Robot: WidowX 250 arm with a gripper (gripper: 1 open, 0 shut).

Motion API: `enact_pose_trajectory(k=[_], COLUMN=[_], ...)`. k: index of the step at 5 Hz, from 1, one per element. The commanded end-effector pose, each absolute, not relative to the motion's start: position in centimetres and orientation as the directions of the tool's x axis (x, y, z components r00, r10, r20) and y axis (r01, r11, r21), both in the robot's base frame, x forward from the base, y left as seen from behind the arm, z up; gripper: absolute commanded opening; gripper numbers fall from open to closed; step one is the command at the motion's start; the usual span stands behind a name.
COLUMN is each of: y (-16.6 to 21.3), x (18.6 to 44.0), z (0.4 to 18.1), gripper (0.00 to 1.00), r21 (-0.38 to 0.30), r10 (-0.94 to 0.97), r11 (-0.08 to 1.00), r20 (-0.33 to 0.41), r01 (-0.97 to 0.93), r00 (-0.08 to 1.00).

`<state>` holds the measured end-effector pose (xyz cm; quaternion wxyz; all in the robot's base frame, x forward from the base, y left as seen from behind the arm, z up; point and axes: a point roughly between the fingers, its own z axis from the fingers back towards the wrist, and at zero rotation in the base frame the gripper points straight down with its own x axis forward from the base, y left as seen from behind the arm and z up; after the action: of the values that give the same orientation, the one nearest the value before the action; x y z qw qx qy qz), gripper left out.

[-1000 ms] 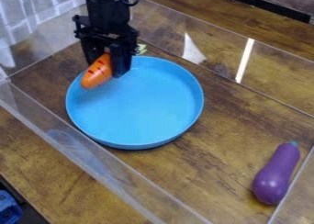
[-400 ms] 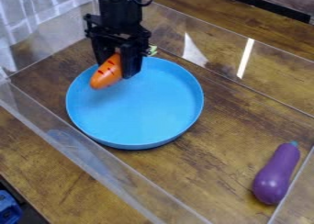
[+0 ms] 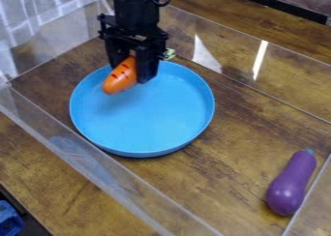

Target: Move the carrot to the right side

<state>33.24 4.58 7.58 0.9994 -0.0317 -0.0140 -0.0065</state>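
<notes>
My black gripper points straight down over the far left part of the blue plate and is shut on the carrot. The carrot is small and orange; it hangs tilted between the fingers, its narrow tip sticking out toward the lower left, above the left part of the plate. Its green top shows just to the right of the fingers.
A purple eggplant lies on the wooden table at the lower right. Clear acrylic walls fence the work area on the front left and along the back. Bare wood lies between the plate and the eggplant.
The gripper has carried the carrot to the right, from the plate's left rim to a spot further over the plate. The plate and the eggplant have not moved.
</notes>
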Motion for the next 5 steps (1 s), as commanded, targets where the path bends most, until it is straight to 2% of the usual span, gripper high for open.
enact_pose_trajectory(k=[1, 5], y=[3.8, 1.8], x=[34.5, 35.0], z=[11.4, 11.7], gripper=[0.0, 0.0], r21=[-0.038, -0.041], r10=[-0.041, -0.086], r11=[0.998, 0.995], r20=[0.145, 0.148], r01=[0.047, 0.093], r00=[0.989, 0.985])
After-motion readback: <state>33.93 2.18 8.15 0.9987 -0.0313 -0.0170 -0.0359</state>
